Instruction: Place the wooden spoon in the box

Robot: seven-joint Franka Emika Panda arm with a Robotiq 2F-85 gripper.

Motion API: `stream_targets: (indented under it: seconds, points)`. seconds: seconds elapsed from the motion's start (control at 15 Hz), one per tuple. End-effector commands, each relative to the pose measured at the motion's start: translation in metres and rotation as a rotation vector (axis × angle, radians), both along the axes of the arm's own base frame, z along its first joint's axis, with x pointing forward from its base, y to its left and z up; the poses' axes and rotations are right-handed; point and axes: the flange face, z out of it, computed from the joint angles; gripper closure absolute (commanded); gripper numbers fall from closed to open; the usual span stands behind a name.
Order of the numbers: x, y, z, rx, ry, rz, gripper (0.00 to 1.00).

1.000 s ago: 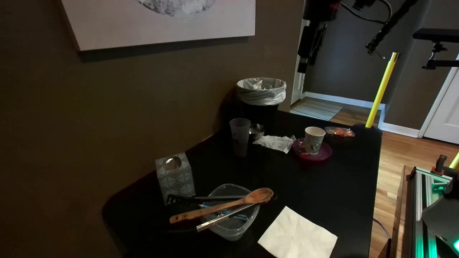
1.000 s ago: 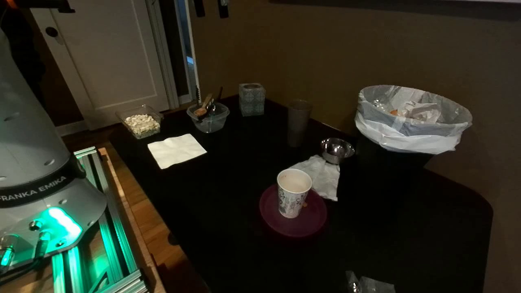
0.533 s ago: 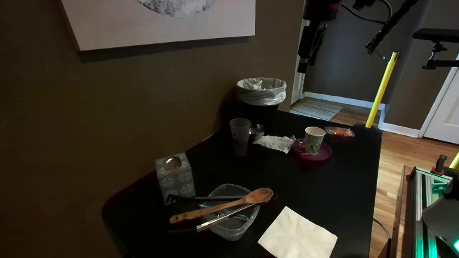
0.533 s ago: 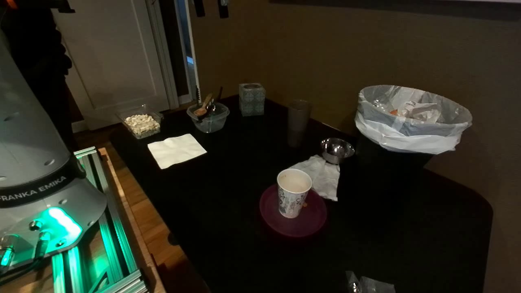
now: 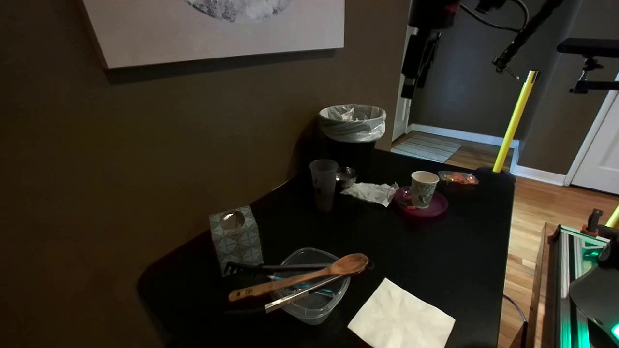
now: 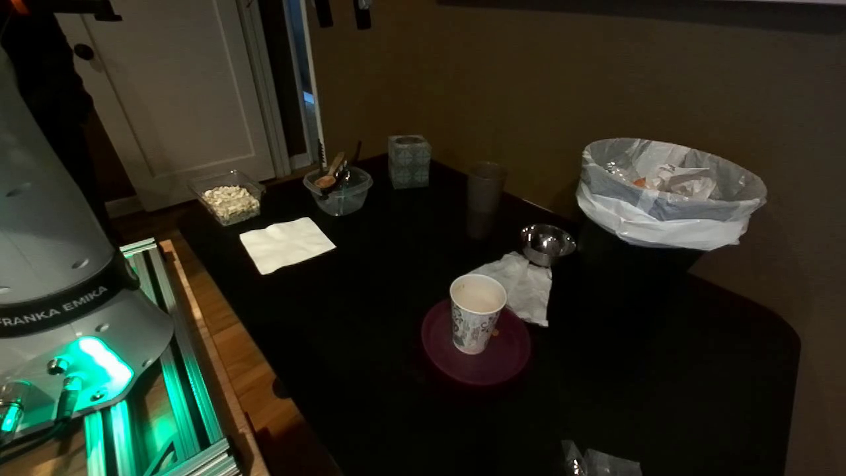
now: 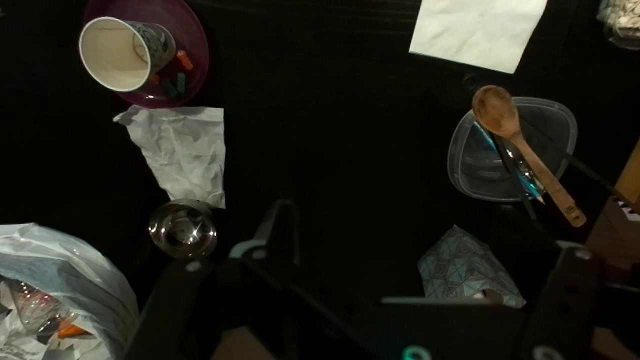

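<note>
The wooden spoon (image 5: 312,275) lies across the top of the clear dish, among other utensils. It also shows in an exterior view (image 6: 326,180) and in the wrist view (image 7: 528,155), bowl toward the napkin. The box (image 5: 238,244) is a squarish grey patterned carton with a round opening on top. It stands beside the dish, also in an exterior view (image 6: 408,164) and in the wrist view (image 7: 462,265), partly behind gripper parts. My gripper (image 6: 343,16) is open and empty, high above the table, fingers wide apart. In an exterior view the gripper (image 5: 414,89) hangs at the upper right.
The clear dish (image 5: 312,315) also holds a silvery utensil (image 5: 285,300) and a black one. A napkin (image 5: 401,316) lies near it. A tall cup (image 5: 323,186), steel bowl (image 6: 547,244), paper cup (image 6: 476,314) on a purple plate, food container (image 6: 228,201) and lined bin (image 6: 661,218) stand around.
The arm, spoon, dish and box have not visibly moved. A dark figure by the door, at the left of an exterior view, has shifted.
</note>
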Motion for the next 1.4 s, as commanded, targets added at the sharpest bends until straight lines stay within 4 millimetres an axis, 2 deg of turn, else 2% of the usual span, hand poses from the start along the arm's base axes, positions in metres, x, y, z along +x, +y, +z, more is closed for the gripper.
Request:
stream_targets:
  seconds: [0.0,0.2,0.33,0.47,0.6,0.8,1.0,1.13,1.2,1.27,1.33]
  points:
    - [0.000,0.000,0.001,0.000,0.001,0.000,0.00]
    - [0.000,0.000,0.001,0.000,0.001,0.000,0.00]
    - [0.012,0.011,-0.008,-0.010,0.021,-0.001,0.00]
    - [0.029,0.045,-0.020,-0.019,0.046,-0.040,0.00]
    - [0.041,0.089,-0.030,-0.027,0.079,-0.050,0.00]
    - [0.064,0.151,-0.032,-0.029,0.085,-0.042,0.00]
    - [0.098,0.204,-0.034,0.035,0.096,-0.116,0.00]
    - [0.122,0.229,-0.045,0.053,0.121,-0.140,0.00]
    - [0.135,0.240,-0.044,0.103,0.123,-0.094,0.00]
    - [0.104,0.220,-0.035,0.071,0.085,-0.098,0.00]
    - [0.116,0.229,-0.039,0.085,0.093,-0.090,0.00]
